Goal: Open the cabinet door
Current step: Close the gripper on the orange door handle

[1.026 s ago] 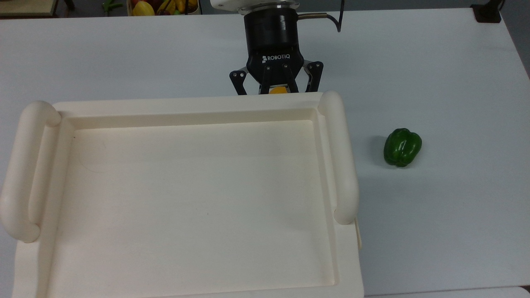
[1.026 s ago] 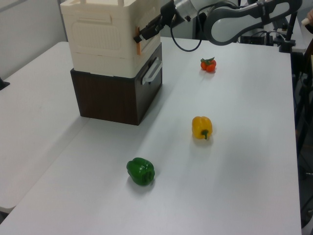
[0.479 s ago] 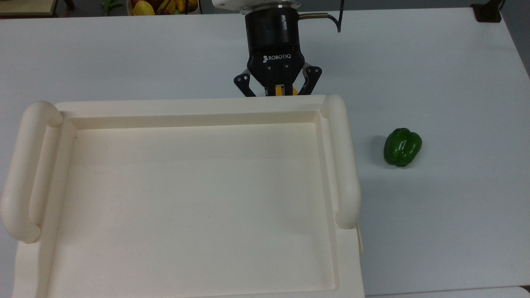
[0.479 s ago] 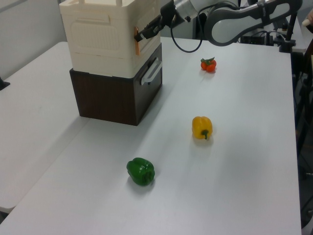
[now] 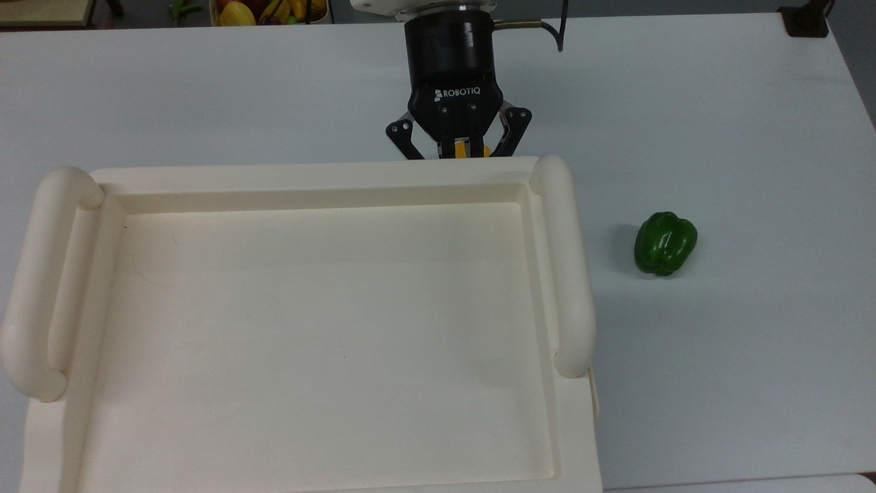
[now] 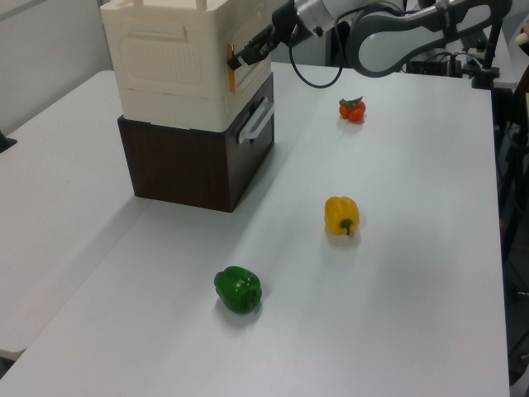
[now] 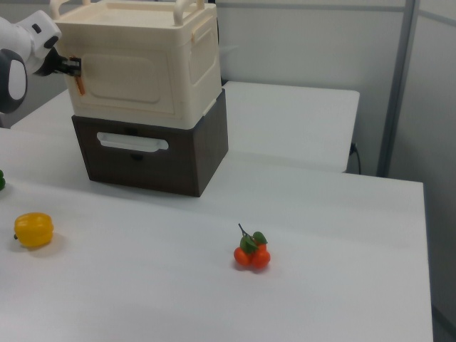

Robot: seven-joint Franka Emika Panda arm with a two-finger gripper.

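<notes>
Tool: my tool [image 5: 462, 152] sits at the cabinet's upper front edge; in the top view my fingers are drawn close together, pinching a small orange tab [image 6: 232, 78] on the door's edge.
Cabinet: the cream cabinet [image 6: 186, 62] stands on a dark brown drawer box [image 6: 198, 161] on the tabletop [image 6: 397, 248].
Cabinet door: the cabinet door [image 7: 132, 85] lies flat against the cabinet's front, not swung out.
Other things: a green pepper [image 6: 238, 289], a yellow pepper [image 6: 341, 215] and a tomato cluster [image 6: 352, 108] lie apart from the cabinet.
Change: compared with one second ago, my fingers have narrowed around the tab; the cabinet has shifted slightly in the top view.
</notes>
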